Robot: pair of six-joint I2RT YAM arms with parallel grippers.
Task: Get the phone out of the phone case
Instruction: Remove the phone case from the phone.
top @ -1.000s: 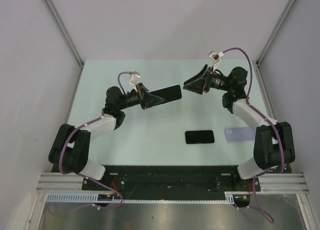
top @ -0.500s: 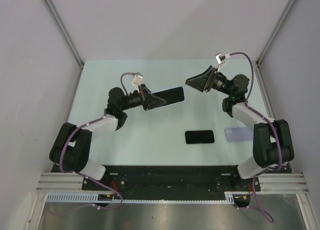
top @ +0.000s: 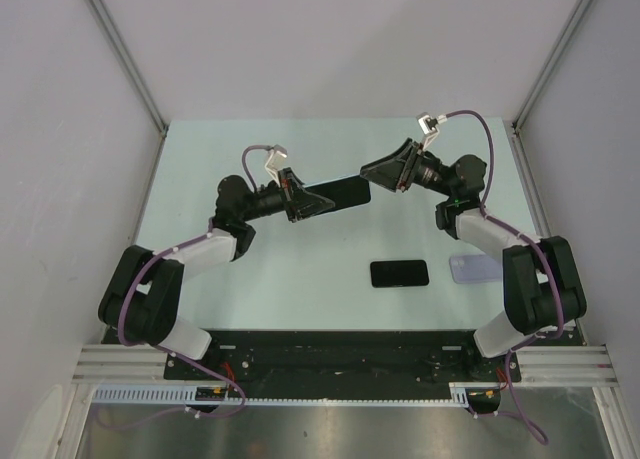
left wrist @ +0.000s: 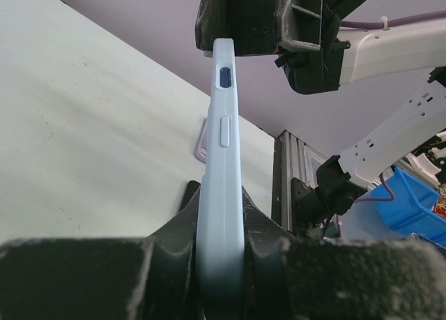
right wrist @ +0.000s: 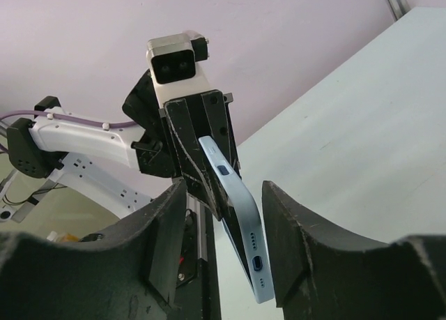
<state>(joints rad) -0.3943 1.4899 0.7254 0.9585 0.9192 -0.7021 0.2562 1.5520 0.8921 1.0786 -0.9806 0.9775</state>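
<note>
The table (top: 300, 149) is a flat, matt, pale green surface. The left arm (top: 190, 254) reaches from its base with the elbow bent and the forearm level, wrist directed at the opposite arm. The right arm (top: 500, 239) mirrors this pose, its wrist turned inward. The phone case (left wrist: 221, 194) is a slim, smooth, pale blue shell with rounded corners. It is held clear of the table, beyond and to the left of the black handset (top: 399, 273). The phone (top: 338, 192) sits inside it, showing a glossy dark face to the top camera. The long axis runs from the left gripper (top: 303, 201) out towards the right gripper (top: 370, 169), one narrow edge facing the left wrist camera. The exact tilt of the face is hard to judge. The black handset is a flat rounded rectangle lying on the table. A translucent lilac cover (top: 477, 269) lies flat, near the handset's right. The left gripper is clamped on the near end of the phone case, one textured black finger on each broad face. The right gripper is released. Its fingers (right wrist: 167, 250) straddle the far end, with a gap visible on both sides. The upturned edge carries an oblong side button (left wrist: 225, 130) and an oval cut-out (left wrist: 224, 77).
</note>
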